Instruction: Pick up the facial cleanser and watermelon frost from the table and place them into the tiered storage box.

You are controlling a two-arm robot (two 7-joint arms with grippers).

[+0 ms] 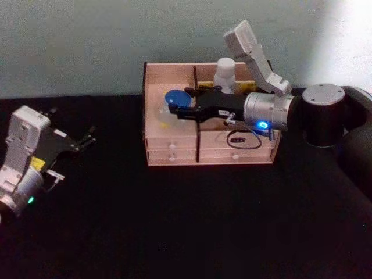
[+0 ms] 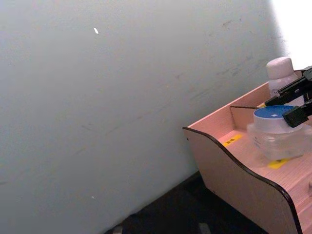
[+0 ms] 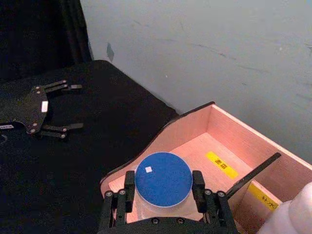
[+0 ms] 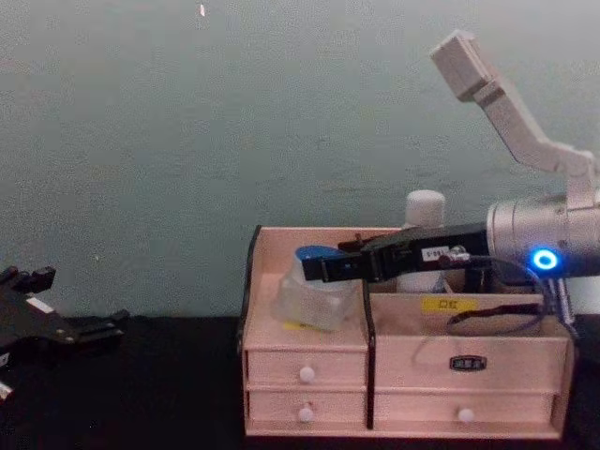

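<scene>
1. Tiered storage box (image 1: pixel 174 142) stood on the black table (image 1: pixel 174 232) against the pale wall (image 1: pixel 75 40), its stepped compartments open upward and two rows of white-knobbed drawers (image 4: pixel 307 374) facing the robot.
2. The right gripper (image 1: pixel 185 104) reached in from the right across the box top, over the left-hand compartment.
3. Its fingers (image 3: pixel 127 187) were closed against both sides of a clear jar with a blue lid (image 3: pixel 163 178), so the jaws were only as far apart as the jar is wide.
4. In the chest view the jar with a blue lid (image 4: pixel 316 286) sat low in the front left compartment; whether its base touched the floor there cannot be told.
5. A white bottle with a rounded cap (image 1: pixel 224 74) stood upright in a rear compartment on the right side of the box, just behind the right gripper's arm.
6. Small yellow labels (image 3: pixel 221 164) lay on the compartment floors.
7. A short black cable (image 1: pixel 244 141) looped from the right wrist down in front of the right-hand drawers.
8. The left gripper (image 1: pixel 87 140) hung over the bare table well to the left of the box, its two fingers spread apart and holding nothing.
</scene>
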